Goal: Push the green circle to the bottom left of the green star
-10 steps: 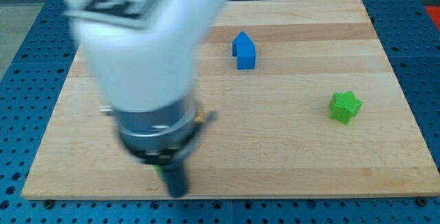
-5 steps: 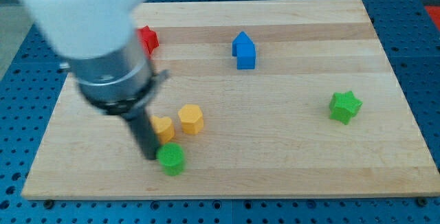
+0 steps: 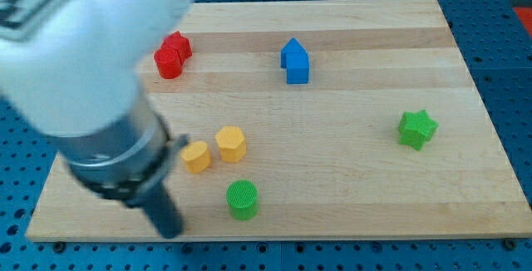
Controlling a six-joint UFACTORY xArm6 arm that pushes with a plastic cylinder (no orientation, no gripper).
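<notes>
The green circle (image 3: 243,199) lies near the board's bottom edge, left of centre. The green star (image 3: 416,129) sits far to the view's right, about mid-height. My tip (image 3: 170,231) is at the board's bottom edge, to the left of and slightly below the green circle, with a gap between them. The arm's large white and grey body covers the view's left side.
Two yellow blocks (image 3: 196,156) (image 3: 230,144) lie just above and left of the green circle. Two red blocks (image 3: 171,56) touch each other at the upper left. A blue triangle and a blue cube in front of it stand at the top centre. The wooden board (image 3: 357,188) rests on a blue perforated table.
The green circle has slid to the right and slightly down. My tip has swung from above the circle's left side down to the bottom edge, left of it. The arm uncovered the red and yellow blocks.
</notes>
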